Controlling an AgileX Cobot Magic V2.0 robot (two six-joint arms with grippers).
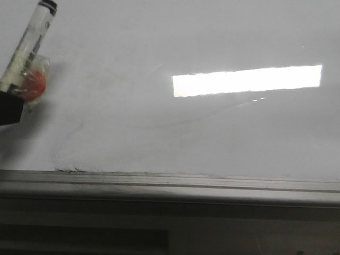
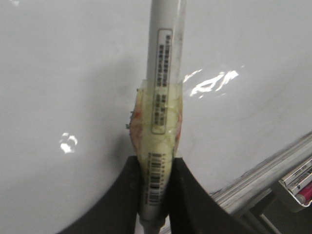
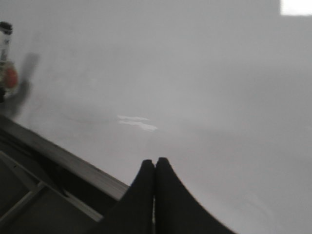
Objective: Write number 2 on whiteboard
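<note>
Your left gripper (image 2: pixel 155 180) has its black fingers (image 2: pixel 187 195) clamped on the marker (image 2: pixel 165 73), low on the barrel, right where a wad of clear tape with something orange inside it (image 1: pixel 33 84) is wrapped around the pen. That wrap probably gives the fingers something to bite on, so the barrel doesn't twist once it drags. In the front view the marker leans up and to the right at the far left of the whiteboard (image 1: pixel 175 37), black-banded end uppermost. You can't tell from these views whether the tip is touching the surface or hovering just off it.

Your right gripper (image 3: pixel 155 168) is pressed together on nothing, parked in front of the board and well apart from the pen, so it stays out of the writing path.

Now, the number 2: there isn't one yet. You see only faint grey smudges, a thin pale arc under the bright light reflection (image 1: pixel 247 81), and dark residue along the grey bottom frame (image 1: pixel 170 183). No black stroke anywhere, so the writing looks not yet begun. The open white stretch to the pen's right is your room for the hook, diagonal and base.
</note>
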